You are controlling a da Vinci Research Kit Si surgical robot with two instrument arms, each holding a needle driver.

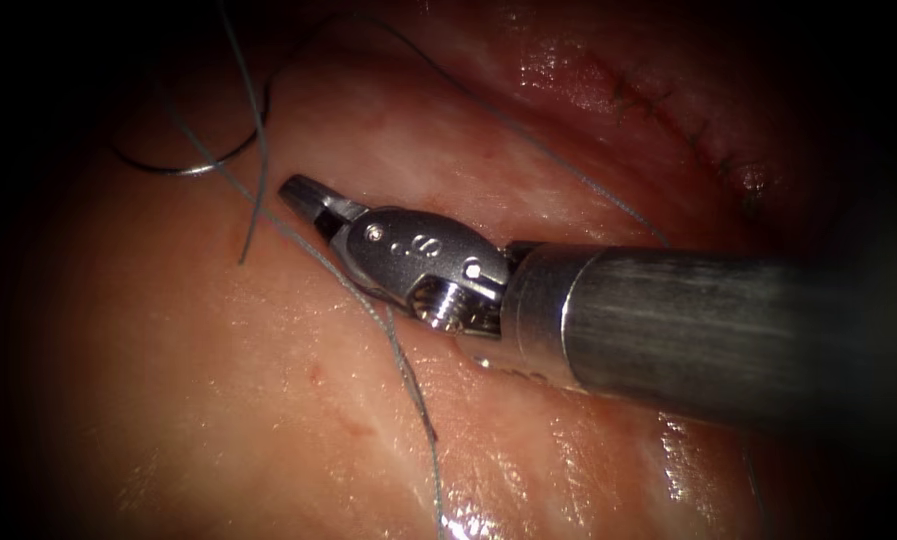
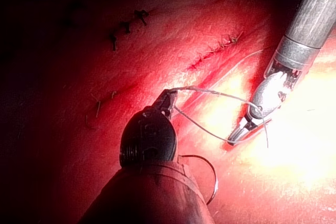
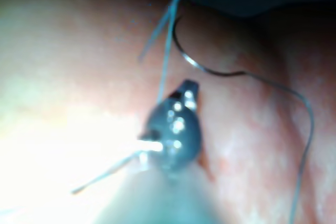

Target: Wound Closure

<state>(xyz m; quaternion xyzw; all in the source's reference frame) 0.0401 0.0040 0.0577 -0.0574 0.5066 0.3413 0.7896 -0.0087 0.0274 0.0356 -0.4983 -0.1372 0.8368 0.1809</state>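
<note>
The right gripper [image 1: 303,195] comes in over the tissue [image 1: 188,400] from the right, its two small jaws pressed together at the tip with nothing clearly caught between them, though the thread [image 1: 398,350] runs just under its wrist and trails away down the tissue. The curved needle [image 1: 183,165] lies loose on the tissue up and to the left of that tip, well to the left of the cut [image 1: 688,130], held by neither tool and not driven in; a strand of thread crosses over its arc and another leads off from its end toward the stitched stretch of the cut. From the left arm's own camera, the left gripper [image 2: 167,99] has its jaws closed on the thread [image 2: 210,93], which loops from there across to the right gripper [image 2: 239,134] and back. The needle [image 2: 210,174] lies just beside the left tool's shaft, and the row of stitches [image 2: 210,56] sits beyond.
</note>
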